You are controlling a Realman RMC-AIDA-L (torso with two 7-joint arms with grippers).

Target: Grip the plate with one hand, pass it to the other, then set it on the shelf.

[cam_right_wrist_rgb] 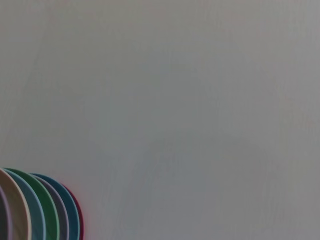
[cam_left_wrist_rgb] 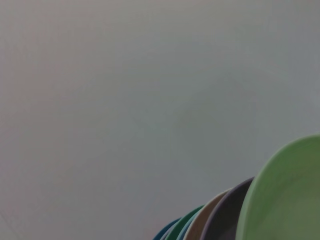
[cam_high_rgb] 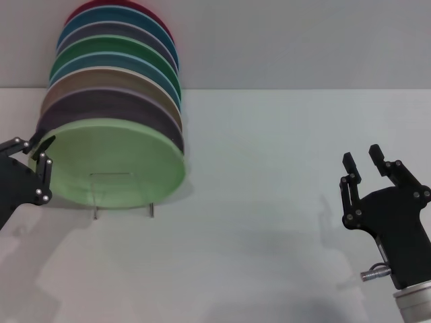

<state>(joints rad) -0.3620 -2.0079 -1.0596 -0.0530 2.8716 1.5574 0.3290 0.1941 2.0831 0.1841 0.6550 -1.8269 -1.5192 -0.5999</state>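
Note:
The light mint-green plate point(cam_high_rgb: 114, 161) stands on edge at the front of a row of several coloured plates. It rests in the clear acrylic shelf point(cam_high_rgb: 151, 210), whose thin legs show below it. My left gripper point(cam_high_rgb: 40, 160) is at the plate's left rim with its fingers nearly closed; I cannot tell whether they touch the rim. My right gripper point(cam_high_rgb: 361, 161) is open and empty, far off at the right above the table. The plate also shows in the left wrist view point(cam_left_wrist_rgb: 290, 195).
Behind the mint plate stand a dark purple plate point(cam_high_rgb: 114, 104), a tan one, a darker green plate point(cam_high_rgb: 114, 50), blue ones and a red one. Their rims show in the right wrist view point(cam_right_wrist_rgb: 45, 210). The white table point(cam_high_rgb: 269, 202) spreads between the shelf and the right gripper.

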